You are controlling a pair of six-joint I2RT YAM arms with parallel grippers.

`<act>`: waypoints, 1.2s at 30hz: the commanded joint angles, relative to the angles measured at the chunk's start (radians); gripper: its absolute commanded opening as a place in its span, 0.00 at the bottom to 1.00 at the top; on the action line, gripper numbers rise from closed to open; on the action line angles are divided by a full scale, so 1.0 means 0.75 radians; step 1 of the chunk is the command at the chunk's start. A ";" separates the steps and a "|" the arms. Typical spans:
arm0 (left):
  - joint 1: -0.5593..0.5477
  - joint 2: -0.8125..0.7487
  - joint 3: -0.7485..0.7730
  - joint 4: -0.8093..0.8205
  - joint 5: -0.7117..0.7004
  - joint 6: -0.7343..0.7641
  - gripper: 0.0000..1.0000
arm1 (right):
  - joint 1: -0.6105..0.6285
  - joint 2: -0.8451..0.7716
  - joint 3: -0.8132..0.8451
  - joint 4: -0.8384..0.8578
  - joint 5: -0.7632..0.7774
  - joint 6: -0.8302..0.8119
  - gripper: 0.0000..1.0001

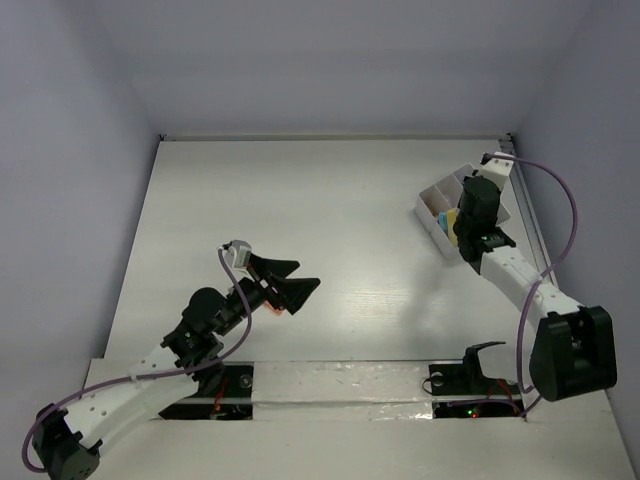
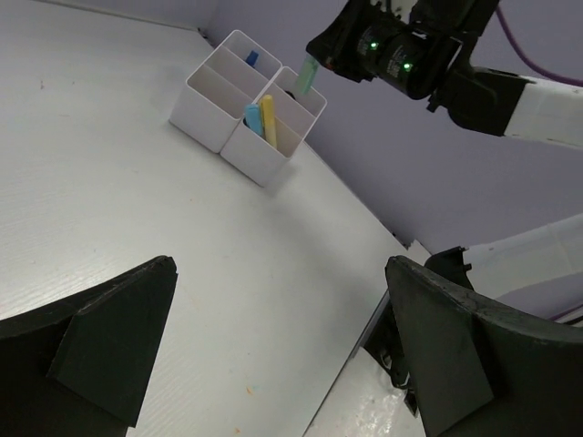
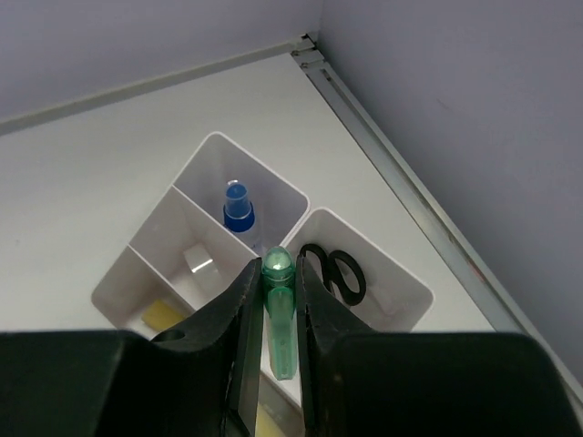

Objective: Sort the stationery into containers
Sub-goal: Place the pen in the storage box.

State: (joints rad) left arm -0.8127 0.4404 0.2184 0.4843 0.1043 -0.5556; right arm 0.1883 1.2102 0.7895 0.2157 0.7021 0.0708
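1. Most of the sorting is looking done from above. Nothing obvious is lying loose on the table [image 1: 300, 200], and the right gripper [image 1: 463, 228] is hanging over the tray [image 1: 436, 198] by the far right corner. The left gripper [image 1: 300, 276] is sitting mid-table with its jaws spread wide. A small orange bit [image 1: 272, 309] beside it is too small to name: stray piece or part of the arm, I cannot tell. The right arm is covering much of the tray.

2. Seen from the left wrist, the left gripper [image 2: 281, 273] is gaping and gripping nothing. Far off, the tray [image 2: 205, 114] is holding a yellow pen [image 2: 268, 118] and a blue pen [image 2: 252, 116] upright in one near compartment. A green pen [image 2: 307, 76] is hanging above the rim, pinched from above.

3. Seen from the right wrist, the right gripper [image 3: 276, 278] is clamping the green pen [image 3: 281, 341] upright between nearly closed jaws, over the dividing walls — so dropping it is seemingly the last step left. A blue-capped bottle [image 3: 239, 208] and scissors [image 3: 335, 271] are lying in separate compartments. The fingers are hiding the nearest compartments — their contents are staying unclear.
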 commanded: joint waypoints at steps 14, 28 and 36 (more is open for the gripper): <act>-0.023 -0.015 -0.023 0.099 0.022 0.007 0.99 | -0.044 0.158 -0.196 0.393 0.003 -0.037 0.13; -0.023 -0.021 0.056 -0.016 -0.096 -0.028 0.99 | -0.008 -0.088 -0.022 -0.001 -0.324 0.140 0.74; -0.023 -0.113 0.226 -0.177 -0.204 -0.067 0.99 | 0.527 -0.008 0.152 -0.322 -0.782 0.261 0.64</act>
State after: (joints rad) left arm -0.8242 0.3962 0.2844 0.3737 0.0078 -0.5938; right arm 0.4377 1.1526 0.8612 0.1032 0.3027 0.2104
